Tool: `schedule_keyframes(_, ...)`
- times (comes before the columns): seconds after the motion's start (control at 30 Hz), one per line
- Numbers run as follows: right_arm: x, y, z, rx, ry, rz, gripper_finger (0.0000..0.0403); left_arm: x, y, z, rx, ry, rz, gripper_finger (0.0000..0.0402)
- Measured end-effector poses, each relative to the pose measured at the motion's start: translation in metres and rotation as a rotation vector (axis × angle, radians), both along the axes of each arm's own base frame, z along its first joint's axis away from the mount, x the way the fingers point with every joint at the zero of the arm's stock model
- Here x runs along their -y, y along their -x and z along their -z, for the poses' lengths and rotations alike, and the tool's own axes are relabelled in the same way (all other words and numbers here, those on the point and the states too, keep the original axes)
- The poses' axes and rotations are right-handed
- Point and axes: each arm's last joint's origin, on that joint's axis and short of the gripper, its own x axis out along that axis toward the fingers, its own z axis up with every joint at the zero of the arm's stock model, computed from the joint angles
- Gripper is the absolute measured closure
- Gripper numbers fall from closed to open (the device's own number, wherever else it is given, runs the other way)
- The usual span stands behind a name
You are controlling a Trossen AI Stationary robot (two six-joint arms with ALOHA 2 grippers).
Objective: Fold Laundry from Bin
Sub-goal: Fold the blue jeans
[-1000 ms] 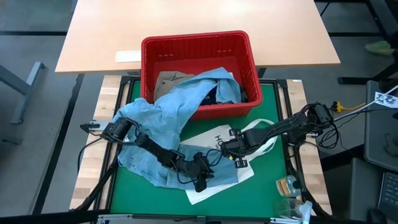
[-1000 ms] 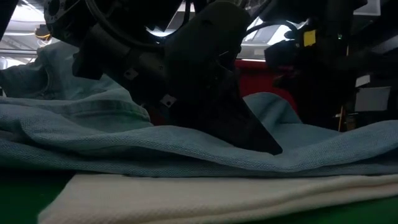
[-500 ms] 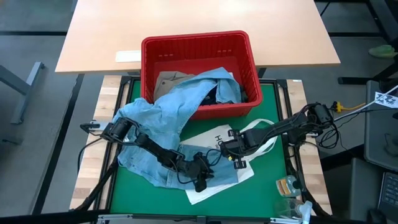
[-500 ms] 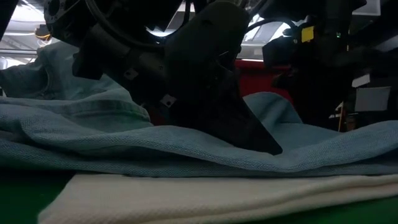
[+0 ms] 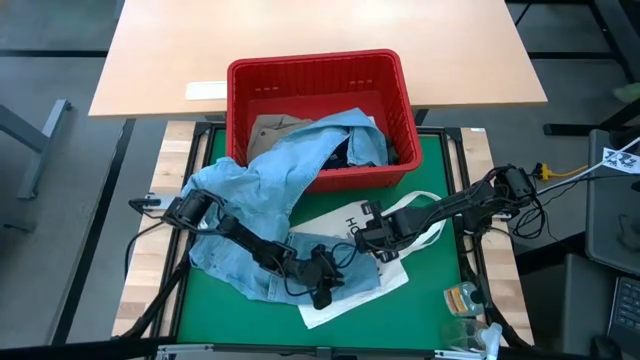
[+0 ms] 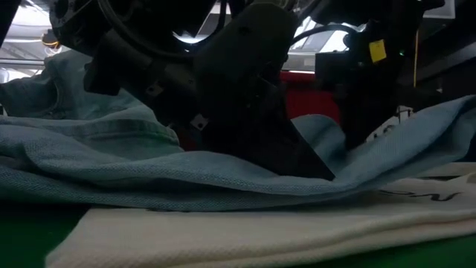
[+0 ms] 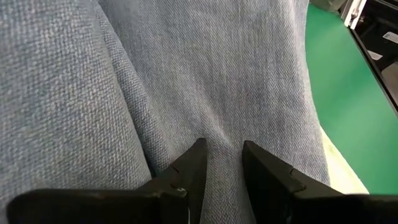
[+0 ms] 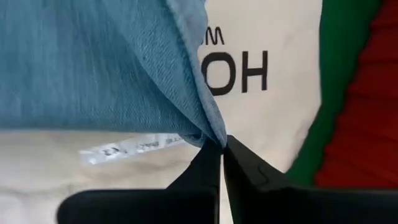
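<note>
The red bin [image 5: 242, 110] stands at the far side of the green mat. The light blue denim garment [image 5: 262, 188] hangs out over the bin's front rim and spreads across the mat, partly covering a white tote bag [image 5: 396, 276]. A khaki-tan piece [image 5: 272, 130] and a dark piece [image 5: 340, 152] lie inside the bin. My left gripper [image 7: 222, 149] sits on the denim's near part [image 5: 322, 292], part open. My right gripper [image 8: 222, 144] is over the tote [image 5: 362, 240], shut on the denim's right edge. My left gripper has a low ridge of the denim [image 7: 222, 127] between its two fingertips, out on the spread cloth. The fingers slant down from the table's left, and the cloth there stays lying on the mat and tote. My right gripper pinches the denim's edge [image 8: 210, 134] at the fingertips, coming steeply from above. The cloth gathers into a point there and is raised off the tote [image 8: 249, 37]; one layer or several, I cannot tell.
A tan table [image 5: 320, 30] stands behind the bin. Small clear items [image 5: 465, 300] sit off the mat's near right corner. Bare green mat [image 5: 440, 160] shows right of the bin. The tote's strap loops [image 5: 425, 215] lie under the right arm.
My right gripper has rolled in place and shut on the denim's right edge. In the low view that edge now stands higher, and the tote's print shows beneath it. The rest of the denim has stayed put.
</note>
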Motion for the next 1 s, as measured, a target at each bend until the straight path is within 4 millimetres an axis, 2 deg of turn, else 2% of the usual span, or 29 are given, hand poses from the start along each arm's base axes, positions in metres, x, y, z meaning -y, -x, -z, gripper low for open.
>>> schedule_keyframes(0.1,0.000,-0.001,0.000,0.003,0.007,-0.014,0.0392,0.000,0.000,0.000,0.001,-0.001,0.000,0.0301)
schedule_keyframes(0.33,0.000,0.000,0.000,0.000,0.003,-0.012,0.0344,0.001,-0.001,-0.001,0.038,-0.048,0.014,0.0301)
schedule_keyframes(0.47,0.001,-0.001,0.000,0.005,0.022,-0.012,0.0304,0.001,-0.001,-0.002,0.049,-0.084,0.036,0.0301)
schedule_keyframes(0.63,0.004,-0.001,-0.002,0.033,0.147,0.010,0.0243,0.002,-0.002,-0.004,0.063,-0.086,0.039,0.0301)
schedule_keyframes(0.83,0.005,-0.003,-0.025,-0.004,0.214,0.047,0.0203,0.001,-0.001,-0.023,0.104,-0.130,0.069,0.0301)
schedule_keyframes(1.0,0.000,-0.008,-0.055,0.012,0.033,0.226,0.0203,-0.001,0.000,-0.051,0.151,-0.161,0.050,0.0301)
